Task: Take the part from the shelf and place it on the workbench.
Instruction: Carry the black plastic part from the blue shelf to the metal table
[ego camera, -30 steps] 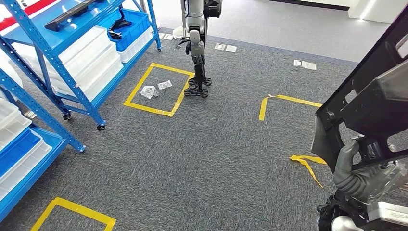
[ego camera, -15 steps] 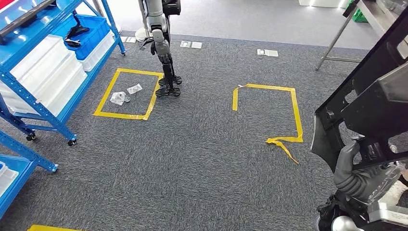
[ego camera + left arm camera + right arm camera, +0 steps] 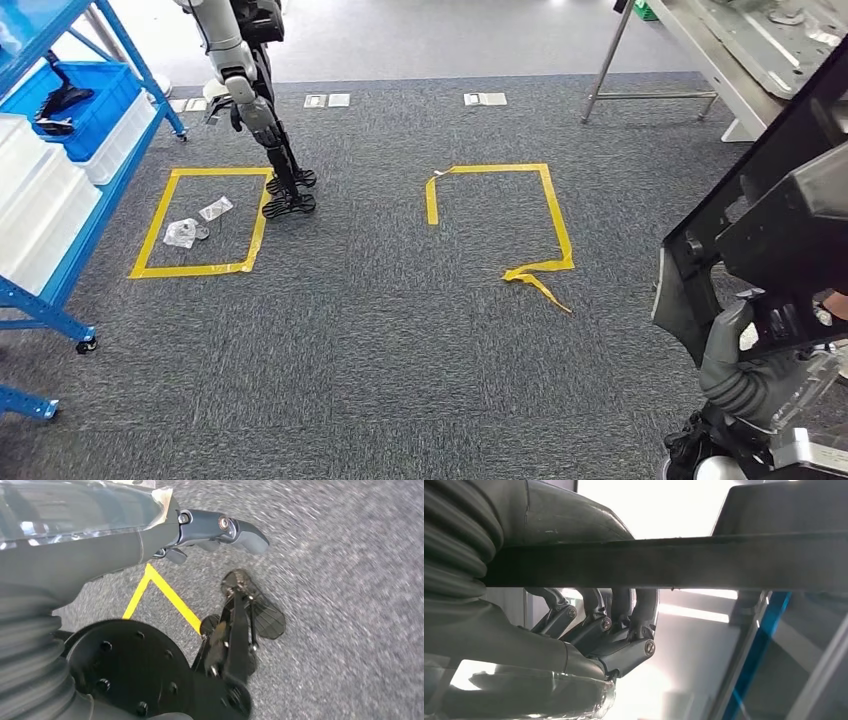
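Your right hand (image 3: 745, 375) sits at the lower right of the head view, its grey thumb up against the edge of the part (image 3: 775, 210) and its fingers (image 3: 631, 612) curled over the part's dark bar in the right wrist view, so it grips the part. The part rises from the hand up the right edge of the frame, tilted toward the upper right. Your left hand (image 3: 220, 530) hangs over the carpet (image 3: 400, 330) with nothing in it; its fingers reach straight out, but you cannot tell their spread.

At the upper right stands the workbench (image 3: 740, 45), metal parts on it. In the middle lies a yellow tape square (image 3: 548, 205), its near corner peeled loose. At upper left another robot (image 3: 245, 90) stands beside a second tape square (image 3: 155, 225) with clear bags inside. The blue shelf (image 3: 60, 130) runs down the left edge.

The part is a black, flat plastic frame with cut-out openings and ribs.
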{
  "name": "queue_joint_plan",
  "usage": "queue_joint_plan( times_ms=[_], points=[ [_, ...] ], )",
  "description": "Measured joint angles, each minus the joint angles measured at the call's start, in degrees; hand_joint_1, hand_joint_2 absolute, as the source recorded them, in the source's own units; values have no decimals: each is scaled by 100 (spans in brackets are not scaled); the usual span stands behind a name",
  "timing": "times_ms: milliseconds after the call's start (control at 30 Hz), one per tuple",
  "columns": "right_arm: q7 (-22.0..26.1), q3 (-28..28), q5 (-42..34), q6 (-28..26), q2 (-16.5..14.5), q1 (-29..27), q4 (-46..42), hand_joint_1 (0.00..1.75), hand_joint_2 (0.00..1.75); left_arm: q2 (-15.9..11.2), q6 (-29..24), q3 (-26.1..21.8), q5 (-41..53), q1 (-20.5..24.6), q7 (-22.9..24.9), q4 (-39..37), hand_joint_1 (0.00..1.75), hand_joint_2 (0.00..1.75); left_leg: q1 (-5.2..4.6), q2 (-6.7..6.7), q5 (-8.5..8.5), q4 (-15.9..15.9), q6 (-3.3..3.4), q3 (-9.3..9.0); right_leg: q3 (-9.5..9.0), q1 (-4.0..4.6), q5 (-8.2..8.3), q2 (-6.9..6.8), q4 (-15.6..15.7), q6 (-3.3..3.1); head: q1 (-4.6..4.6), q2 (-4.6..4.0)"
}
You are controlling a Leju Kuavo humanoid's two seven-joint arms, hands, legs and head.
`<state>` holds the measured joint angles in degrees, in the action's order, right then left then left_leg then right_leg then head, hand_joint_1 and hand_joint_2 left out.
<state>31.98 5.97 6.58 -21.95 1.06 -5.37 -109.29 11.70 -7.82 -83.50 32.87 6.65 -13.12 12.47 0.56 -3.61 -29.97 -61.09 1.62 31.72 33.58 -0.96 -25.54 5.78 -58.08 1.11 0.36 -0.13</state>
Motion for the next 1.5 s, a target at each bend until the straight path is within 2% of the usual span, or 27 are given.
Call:
queue_joint_plan(
  times_ms=[67,133,200,267,333,367,400,467,500,567,633,700,767,833,867,933,1000,1067,1100,1133,1167,1233,1300,1367,1400,1433,1500],
  points=[
    [4,16,0,-5,-1,-18,-29,175,175,-7,6,13,0,3,-4,0,0,175,-30,-127,76,320,21,-144,37,-9,31,128,3,52,-1,0],
    [6,35,1,-8,1,-55,-61,175,175,-2,5,24,0,12,-7,-1,0,175,-53,35,120,380,49,-166,104,-30,68,202,6,125,-7,0],
    [9,54,2,-18,3,-75,-92,175,175,6,-14,34,-1,17,-10,-1,0,175,-50,201,183,464,107,-198,259,-5,-35,-58,-217,142,13,0],
    [12,60,6,-19,0,-66,-105,175,175,20,-48,40,-4,12,-10,-1,0,175,-60,360,203,498,143,-205,556,18,-312,-399,-812,109,36,0],
    [10,57,15,15,-9,-58,-94,175,175,32,-72,40,-15,8,-9,-1,0,175,-75,528,197,496,157,-194,841,0,-534,-491,-1438,118,44,0],
    [7,55,20,37,-12,-48,-84,175,175,36,-75,40,-22,9,-8,-1,0,175,-78,612,192,495,156,-191,871,-14,-550,-514,-1540,150,46,0],
    [3,55,25,56,-15,-28,-70,175,175,39,-72,41,-28,10,-9,-1,0,175,-78,690,187,493,149,-193,785,-29,-488,-542,-1422,199,47,0],
    [-5,54,33,75,-16,27,-46,175,175,47,-49,43,-34,13,-32,-1,0,175,-81,825,164,487,116,-213,325,-48,-245,-735,-633,290,49,0],
    [-7,51,36,81,-18,57,-35,175,175,50,-26,44,-38,14,-55,-1,0,175,-95,882,145,481,87,-224,106,-32,-148,-851,-260,302,47,0],
    [-5,44,28,88,-20,95,-17,175,175,49,51,45,-43,13,-106,1,0,175,-126,979,113,471,33,-242,-92,7,-80,-962,85,251,29,0],
    [-5,40,7,94,-19,98,-5,175,175,44,159,61,-30,15,-138,1,0,175,-126,1066,90,470,-15,-261,-77,12,-61,-836,80,185,12,0],
    [-5,39,-11,103,-19,93,-3,175,175,42,239,98,3,18,-148,0,0,175,-91,876,-47,313,-77,-215,-71,-39,-39,-709,94,124,1,0],
    [-4,33,-14,111,-21,93,-2,175,175,40,272,127,35,10,-148,-1,0,175,-53,522,-398,-289,-123,52,-74,-74,-27,-589,102,60,-15,0],
    [-3,25,-15,115,-21,88,3,175,175,38,284,139,52,-12,-149,-1,0,175,-36,381,-700,-1035,-141,419,-73,-65,-27,-457,101,32,-19,0],
    [1,22,-15,116,-21,83,6,175,175,38,287,144,54,-23,-151,-1,0,175,-29,363,-714,-1222,-146,530,-75,-64,-26,-379,98,32,-20,0],
    [14,21,-20,116,-21,73,10,175,175,37,280,151,54,-36,-156,-1,0,175,2,323,-413,-937,-151,442,-85,-69,-27,-216,88,36,-21,0],
    [33,15,-31,120,-20,79,13,175,175,37,253,153,37,-38,-164,-1,0,175,65,62,-17,-197,-161,129,-72,-63,-33,-61,50,55,-21,0],
    [54,4,-39,135,-18,106,17,175,175,37,229,152,6,-40,-187,-1,0,175,89,-185,116,220,-157,-38,-9,-58,-28,77,6,114,-10,0],
    [62,-1,-42,144,-17,115,19,175,175,37,221,152,-12,-38,-199,-1,0,175,67,-206,102,260,-134,-48,29,-56,-14,148,3,165,-6,0],
    [67,-6,-45,152,-15,119,23,175,175,37,214,151,-24,-34,-206,-1,0,175,39,-132,114,267,-88,-47,72,-74,9,220,20,216,-4,0],
    [75,-9,-48,160,-11,116,30,175,175,38,205,151,-36,-27,-211,-1,0,175,21,-53,137,290,-33,-54,110,-89,17,204,6,256,-6,0],
    [90,-17,-50,191,1,145,53,175,175,37,174,151,-65,-24,-227,-1,0,175,4,119,182,345,75,-69,283,-80,-114,-86,-273,269,22,0],
    [106,-25,-58,238,8,185,85,175,175,38,133,150,-97,-42,-248,-1,0,175,-23,307,188,361,131,-66,610,-55,-423,-418,-972,227,54,0],
    [113,-31,-67,269,9,193,129,175,175,40,110,149,-116,-60,-262,-1,0,175,-50,488,184,358,145,-56,865,-54,-618,-492,-1552,234,57,0],
    [114,-32,-70,274,9,191,153,175,175,40,107,149,-119,-62,-268,-1,0,175,-55,569,182,357,146,-53,844,-55,-600,-510,-1559,262,60,0],
    [114,-33,-70,278,10,191,174,175,175,40,107,149,-121,-61,-272,-1,0,175,-58,644,179,356,144,-55,707,-55,-511,-541,-1345,299,58,0],
    [117,-35,-70,283,14,196,201,175,175,45,107,149,-122,-58,-275,-2,0,175,-70,771,163,353,121,-71,230,-36,-267,-754,-528,340,60,0]
  ],
)
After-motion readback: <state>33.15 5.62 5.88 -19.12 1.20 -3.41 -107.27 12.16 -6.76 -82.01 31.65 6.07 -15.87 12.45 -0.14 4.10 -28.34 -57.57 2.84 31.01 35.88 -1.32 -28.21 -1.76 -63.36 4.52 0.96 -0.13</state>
